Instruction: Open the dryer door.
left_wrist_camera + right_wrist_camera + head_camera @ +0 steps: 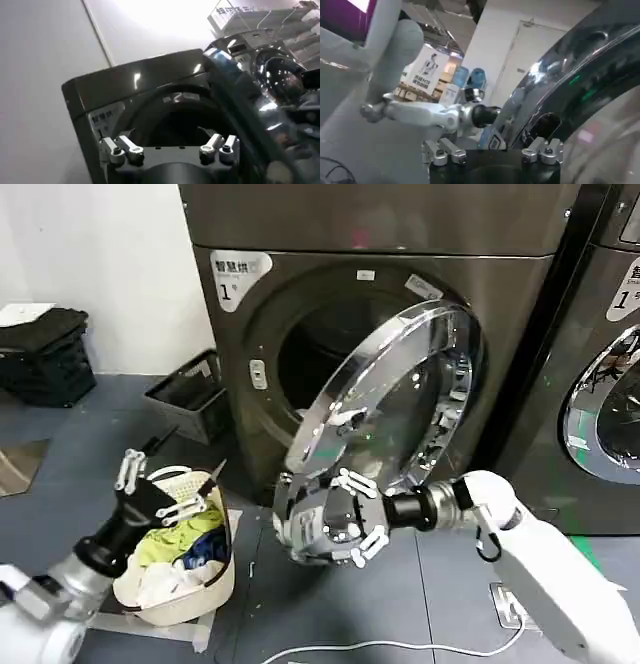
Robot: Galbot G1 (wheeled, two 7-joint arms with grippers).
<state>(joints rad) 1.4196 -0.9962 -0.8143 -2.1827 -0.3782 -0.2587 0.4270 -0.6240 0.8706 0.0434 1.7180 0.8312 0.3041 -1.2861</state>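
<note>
drum mouth [320, 369] clear, dryer door [385, 399] ajar — laundry basket [185, 569] beside

— Where is the right gripper [340, 524]?
— At the lower rim of the dryer door [385, 399], fingers spread, its arm reaching in from the door's right.
— And the left gripper [160, 489]?
— Well left of the door and lower, fingers parted and holding nothing, forearm angled up.

The right gripper [345, 519] is covering the lower rim of the dryer door [385, 399], so any contact there is staying unclear. The picture's right edge is cutting off the second machine [605, 374]. The left gripper [160, 489] is hiding part of the laundry basket [190, 589].
</note>
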